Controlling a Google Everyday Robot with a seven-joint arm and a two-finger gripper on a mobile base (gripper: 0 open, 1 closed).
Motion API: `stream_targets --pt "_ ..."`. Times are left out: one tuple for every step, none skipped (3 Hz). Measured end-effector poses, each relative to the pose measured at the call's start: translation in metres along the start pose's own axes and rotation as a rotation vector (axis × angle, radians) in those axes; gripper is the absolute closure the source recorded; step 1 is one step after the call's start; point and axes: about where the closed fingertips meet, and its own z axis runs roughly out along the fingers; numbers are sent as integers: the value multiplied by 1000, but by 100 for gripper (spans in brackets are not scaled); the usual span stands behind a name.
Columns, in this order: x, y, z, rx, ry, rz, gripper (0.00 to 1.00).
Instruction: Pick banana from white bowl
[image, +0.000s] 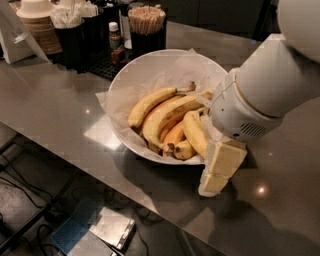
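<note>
The white bowl (120, 85), lined with crinkled white paper, sits on the grey counter and holds several bananas. The banana (194, 131), thick and evenly bright yellow, lies at the right of the pile, its far end hidden by my arm. An orange-tinted banana (175, 134) and a short stubby one (185, 149) lie to its left, with two long bananas (150, 102) behind them. My gripper (214, 184) hangs over the bowl's front right rim, its open fingers on either side of the banana's right end.
Black holders with wooden stir sticks (146, 20), a small bottle (116, 42) and a stack of paper lids (37, 25) stand behind the bowl. The counter edge (125, 185) runs diagonally in front. A box (95, 230) and cables lie on the floor below.
</note>
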Motion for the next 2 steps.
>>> stream_targets --pt "14 -2 -20 40 10 45 0" --pt "35 -5 -39 87 19 112 0"
